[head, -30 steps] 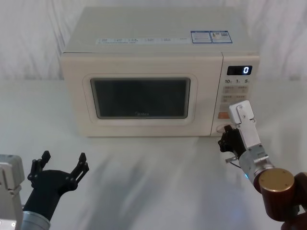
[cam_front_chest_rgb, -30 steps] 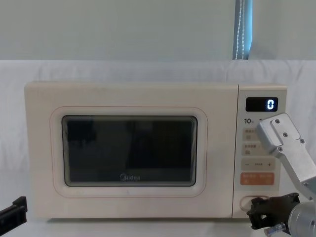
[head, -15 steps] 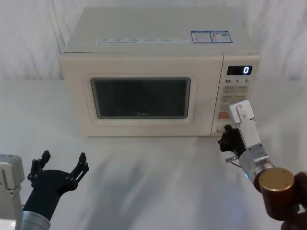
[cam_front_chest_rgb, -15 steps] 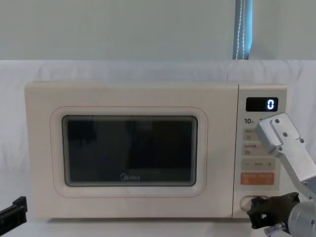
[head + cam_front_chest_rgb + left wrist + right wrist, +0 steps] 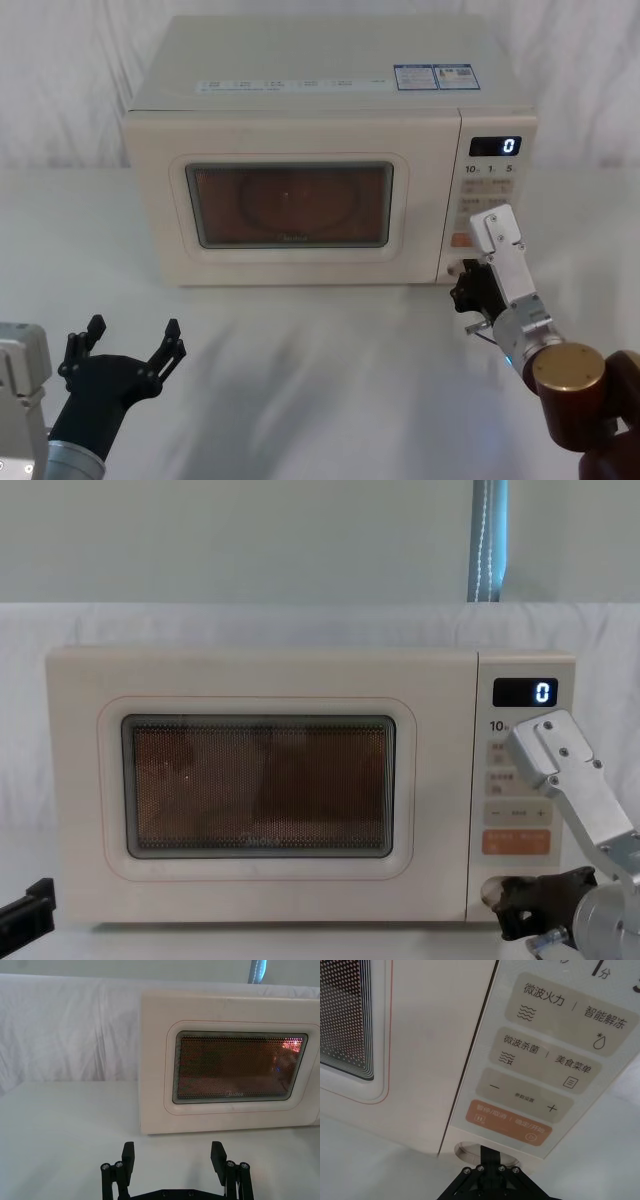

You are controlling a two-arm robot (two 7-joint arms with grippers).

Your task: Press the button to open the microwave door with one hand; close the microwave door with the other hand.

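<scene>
The right gripper (image 5: 463, 291), jaws pressed together, pushes the button (image 5: 470, 1149) at the control panel's (image 5: 492, 205) base, 4 o'clock of the lit microwave door (image 5: 290, 205). Left gripper (image 5: 128, 350) rests w/ jaws spread at 7 o'clock on the table (image 5: 330, 360).

A white tabletop (image 5: 330, 370) is covered by smooth cloth, which rises behind as a wrinkled white backdrop (image 5: 70, 1035). Above it, at twelve o'clock in the chest view, stands a plain pale grey-green wall (image 5: 240, 540) with a narrow blue vertical strip (image 5: 487, 540) toward one o'clock.
</scene>
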